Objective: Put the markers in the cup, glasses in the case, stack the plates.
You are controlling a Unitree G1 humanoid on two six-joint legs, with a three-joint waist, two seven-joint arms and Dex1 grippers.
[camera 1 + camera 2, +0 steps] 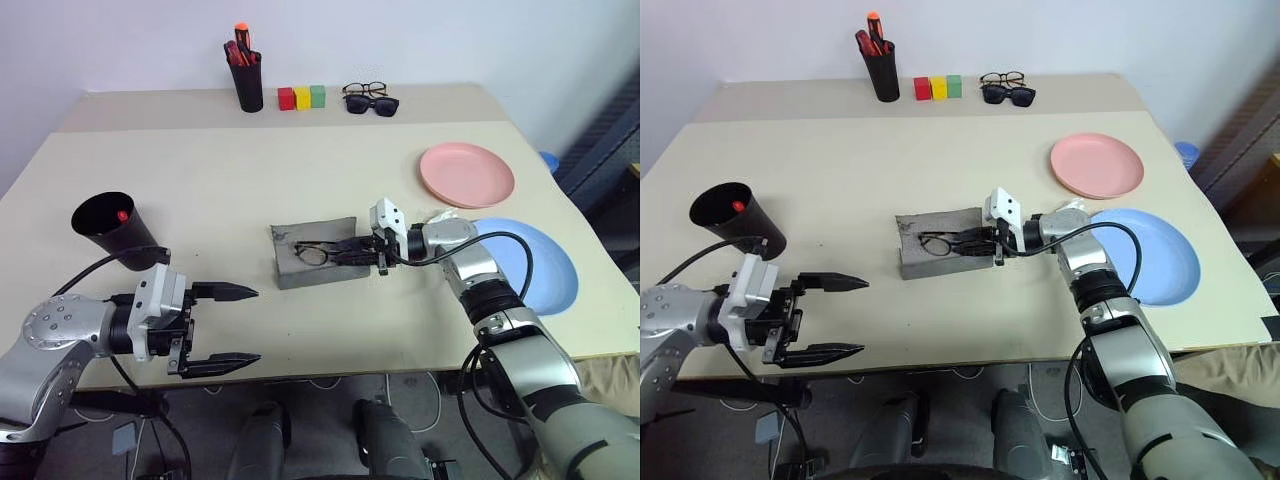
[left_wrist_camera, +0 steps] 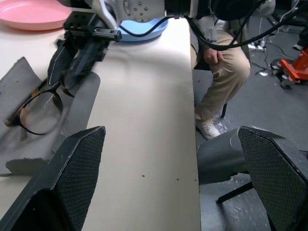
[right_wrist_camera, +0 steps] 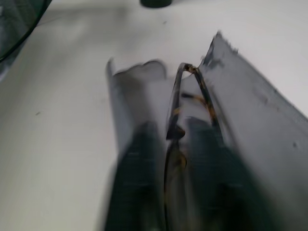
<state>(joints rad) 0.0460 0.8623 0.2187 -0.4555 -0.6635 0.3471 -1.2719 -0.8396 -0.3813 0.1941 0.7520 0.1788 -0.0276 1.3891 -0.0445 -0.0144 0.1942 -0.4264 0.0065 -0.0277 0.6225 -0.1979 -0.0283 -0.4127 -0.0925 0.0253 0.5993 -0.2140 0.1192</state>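
The grey case (image 1: 300, 268) lies open at the table's middle with the thin black glasses (image 1: 312, 252) resting in it. My right gripper (image 1: 342, 250) reaches in from the right, its jaws parted on either side of the glasses' folded arms (image 3: 175, 120). The black cup (image 1: 115, 230) stands at the left, and a red marker end (image 1: 121, 214) shows inside it. The pink plate (image 1: 466, 173) and the blue plate (image 1: 540, 268) lie side by side at the right, the blue one partly behind my right arm. My left gripper (image 1: 238, 325) hangs open and empty by the front edge.
A black pen holder (image 1: 246, 85) with red and orange pens, three coloured blocks (image 1: 301, 97) and two more pairs of glasses (image 1: 371, 98) line the far edge. A seated person's legs (image 2: 221, 62) are beside the table's right end.
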